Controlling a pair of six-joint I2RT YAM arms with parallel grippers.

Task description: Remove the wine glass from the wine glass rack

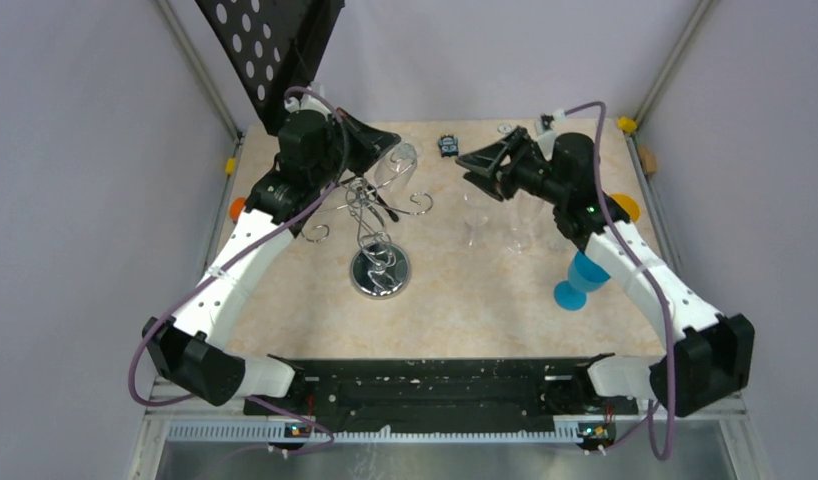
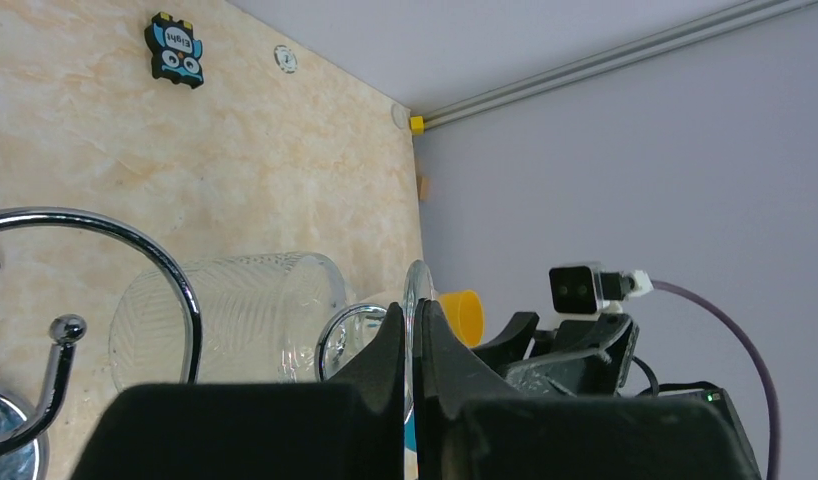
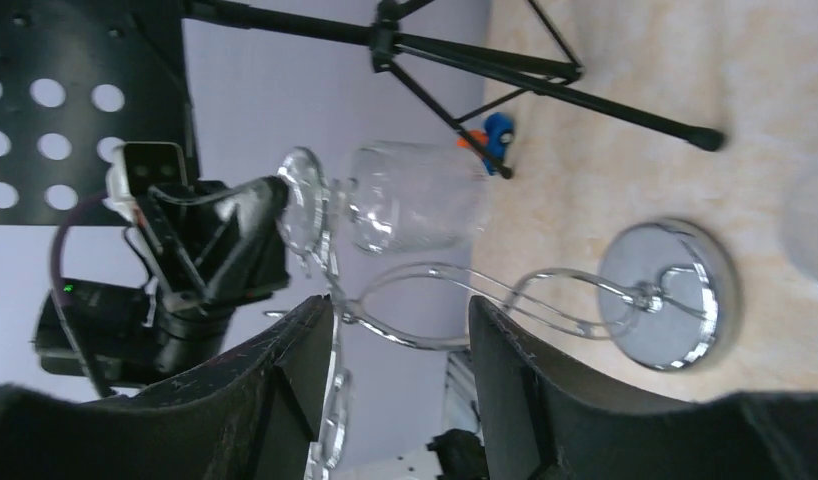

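Left pincer [image 2: 413, 345]: you have it clamped on the thin round foot [image 2: 417, 290] of the wine glass, with one finger against each face of the disc.
Wine glass [image 3: 415, 195]: it hangs upside down, up off the table [image 1: 485, 300], level with the top of the wine glass rack [image 1: 370, 215]. Its bowl points down from your left pincer, toward the table.
Stem: it runs right by a curled hook arm [image 2: 337, 325] of the rack. You cannot tell whether it sits inside the curl or just beside it.
Rack base [image 3: 670, 295]: the round chrome disc stands flat on the table near the middle, and the wire stem rises from it.
Right pincer [image 3: 400, 315]: its fingers are spread apart and hold nothing. It hovers above the table facing the rack, well apart from the glass.
Other glasses: two clear ones [image 1: 475, 228] [image 1: 520, 228] stand on the table under the right arm.
Blue goblet [image 1: 577, 282]: it stands upright beside the right forearm, toward the near right of the table.
Tripod stand [image 3: 545, 65]: its black legs are planted at the far left of the table. Its perforated plate [image 1: 275, 45] is behind your left arm.
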